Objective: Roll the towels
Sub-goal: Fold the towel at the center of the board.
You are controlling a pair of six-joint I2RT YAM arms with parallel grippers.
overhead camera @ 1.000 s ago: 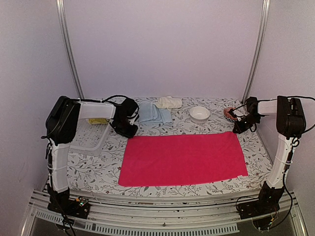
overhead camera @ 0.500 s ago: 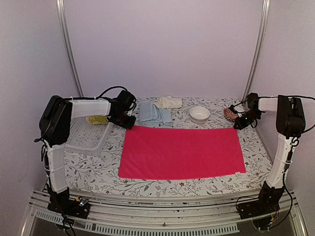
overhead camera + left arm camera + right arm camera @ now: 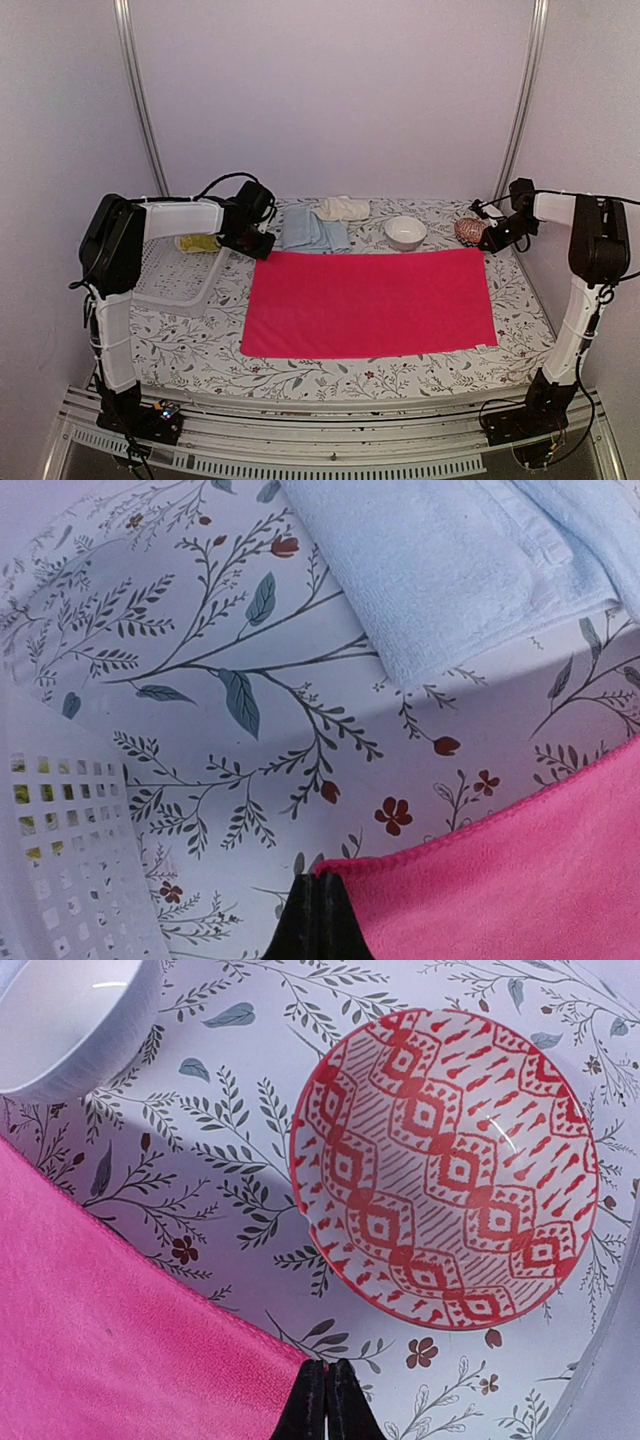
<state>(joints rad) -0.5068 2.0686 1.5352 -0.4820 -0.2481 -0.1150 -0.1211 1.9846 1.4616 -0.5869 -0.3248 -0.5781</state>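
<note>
Pink towel [image 3: 370,305] is spread across the middle of the bench [image 3: 200,340], its far edge held up off it, long side running left to right, with both arms reaching out to its far corners.

Over on the far-left corner, the left gripper [image 3: 262,243] has its jaws pressed fully together. From the wrist view, the pink corner runs right into the fingertips, pinched there.

Same story on the other side. The right gripper [image 3: 487,240] is closed tight on the far-right corner, the hem meeting its tips.

Just beyond the left gripper sits the blue towel [image 3: 313,230], folded, near the pink towel's far edge but not touching it. Behind that, at the back of the bench, the cream towel [image 3: 343,208] lies bunched up.

To the left stands a white basket [image 3: 175,285], just beside the pink towel's left edge. The yellow-green towel [image 3: 198,243] shows at its far end, partly hidden by the left arm.

A white bowl [image 3: 405,232] sits beyond the far edge, right of centre. A red bowl [image 3: 445,1170] with a diamond pattern stands upright just beyond the right gripper, close to the corner but clear of the cloth.
</note>
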